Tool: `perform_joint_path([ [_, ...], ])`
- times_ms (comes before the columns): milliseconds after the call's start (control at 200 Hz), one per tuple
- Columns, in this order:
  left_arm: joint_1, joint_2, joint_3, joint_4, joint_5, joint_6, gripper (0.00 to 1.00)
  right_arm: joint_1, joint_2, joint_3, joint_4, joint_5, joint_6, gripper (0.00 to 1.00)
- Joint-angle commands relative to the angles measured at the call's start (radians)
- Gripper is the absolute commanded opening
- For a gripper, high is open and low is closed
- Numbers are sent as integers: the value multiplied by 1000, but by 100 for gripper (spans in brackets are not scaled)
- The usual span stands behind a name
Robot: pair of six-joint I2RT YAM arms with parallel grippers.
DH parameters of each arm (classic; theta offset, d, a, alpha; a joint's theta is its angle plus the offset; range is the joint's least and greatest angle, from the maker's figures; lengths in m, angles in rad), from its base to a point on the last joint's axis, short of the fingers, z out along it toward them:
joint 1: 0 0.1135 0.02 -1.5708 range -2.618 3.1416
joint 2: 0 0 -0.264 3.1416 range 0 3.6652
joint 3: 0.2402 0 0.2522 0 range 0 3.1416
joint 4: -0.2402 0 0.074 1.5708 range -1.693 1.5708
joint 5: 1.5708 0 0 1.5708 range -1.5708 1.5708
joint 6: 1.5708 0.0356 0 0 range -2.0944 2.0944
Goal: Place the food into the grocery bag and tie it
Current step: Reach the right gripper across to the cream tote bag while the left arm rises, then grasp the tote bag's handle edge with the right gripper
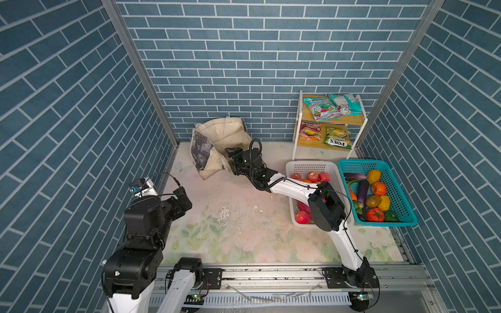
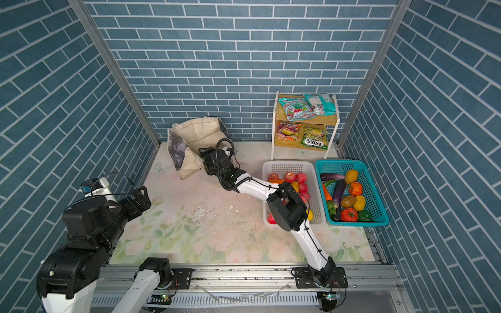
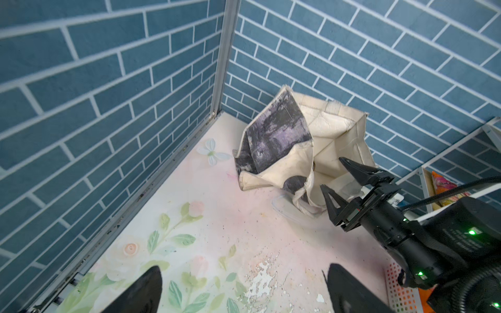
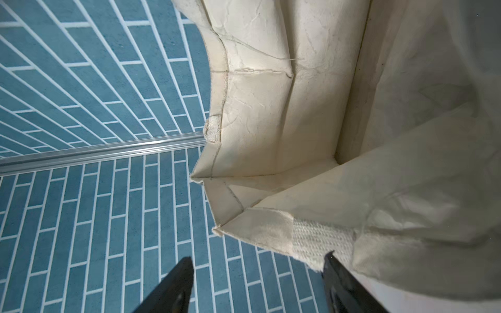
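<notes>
The cream grocery bag [image 1: 217, 135] [image 2: 195, 135] lies tilted in the back left corner, its mouth gaping toward the middle. Nothing shows in the part of its inside [image 4: 298, 108] that I see. My right gripper [image 1: 231, 158] [image 3: 339, 180] [image 4: 259, 257] is open at the bag's mouth, one finger against the rim by the woven handle patch [image 4: 320, 241]. My left gripper [image 1: 181, 199] [image 3: 245, 268] hangs open over the floral mat at the left, well short of the bag. Food: red apples [image 1: 313, 176], vegetables [image 1: 376, 195] and teal snack packets [image 1: 333, 107].
The apples sit in a white basket [image 1: 311, 165], partly under my right arm. A teal basket [image 1: 401, 195] holds the vegetables at the right. A small wooden shelf [image 1: 298, 122] at the back right carries the packets. Blue brick walls close three sides.
</notes>
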Motion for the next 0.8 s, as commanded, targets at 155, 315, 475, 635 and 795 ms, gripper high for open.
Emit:
perform_joint_path([
  [155,-2,-67,4,13,-128,39,100,29,115,132,47,99,137,79],
  [315,-2,-70,-1,9,-139,49,100,37,121,136,61,123,151,79],
  [475,-2,-73,-7,10,-139,49,100,43,27,20,22,129,121,80],
  [635,-2,-71,-12,13,-129,42,100,45,-145,-102,-189,166,2,82],
  [795,-2,-64,-26,17,-116,25,99,47,-229,-204,-260,209,-19,83],
])
